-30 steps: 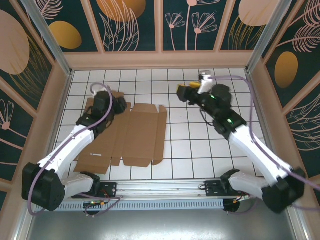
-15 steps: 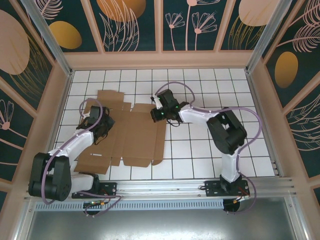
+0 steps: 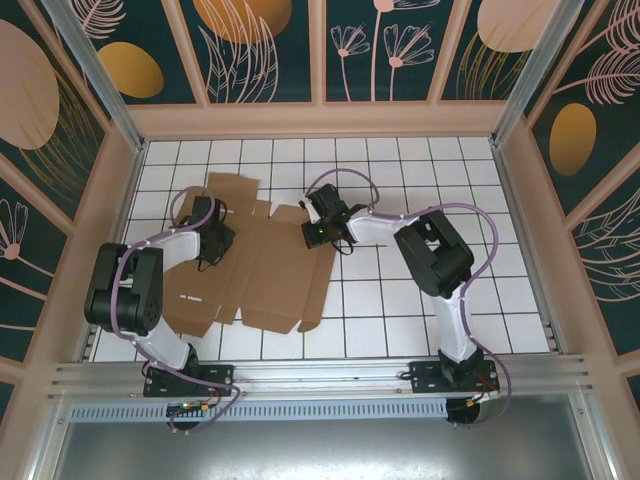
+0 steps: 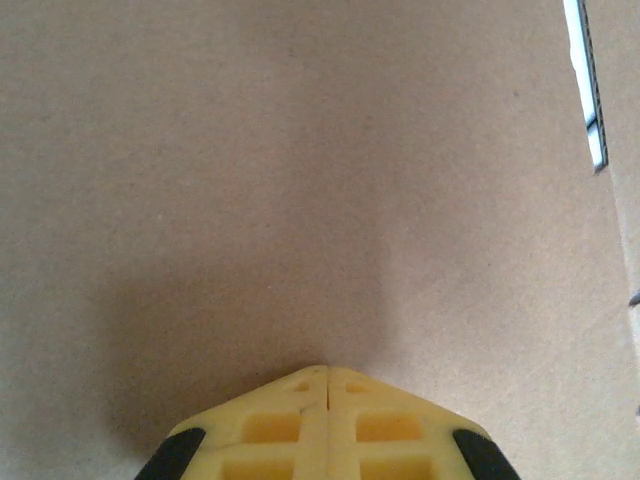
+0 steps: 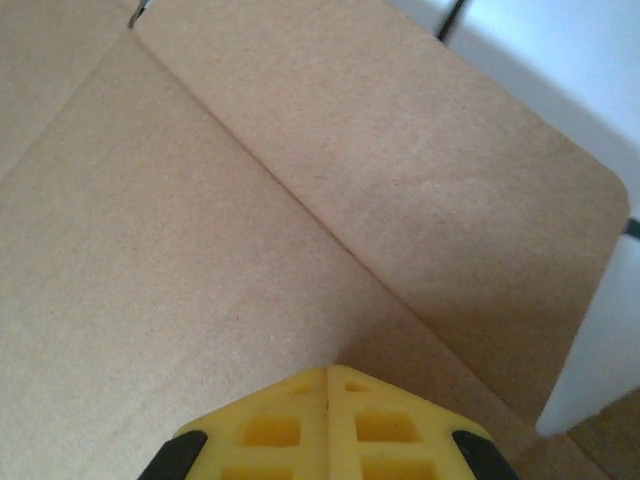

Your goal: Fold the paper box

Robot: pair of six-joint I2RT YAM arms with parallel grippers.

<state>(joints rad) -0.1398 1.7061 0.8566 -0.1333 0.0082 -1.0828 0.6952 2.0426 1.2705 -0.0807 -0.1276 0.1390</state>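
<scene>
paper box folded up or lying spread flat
Spread flat. The paper box lies as an open die-cut sheet on the tiled table, flaps out to the sides; no wall looks raised.

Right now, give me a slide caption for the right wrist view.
Shut right gripper pointing close at the unfolded paper box, beside a crease bordering its round-cornered flap.

**Left wrist view.** The left gripper (image 4: 327, 372) is cut off by the lower edge just behind its yellow tips, which are pressed together. The paper box (image 4: 300, 180) ahead of it runs past every edge, so its outline is lost.

**Right wrist view.** The right gripper (image 5: 328, 372) is cropped the same way. The cardboard ahead and to its left leaves the frame. The white table (image 5: 560, 60) ahead and to its right is blurred.

**Overhead.** Each wrist covers its own fingertips, so contact with the cardboard beneath cannot be told.
</scene>
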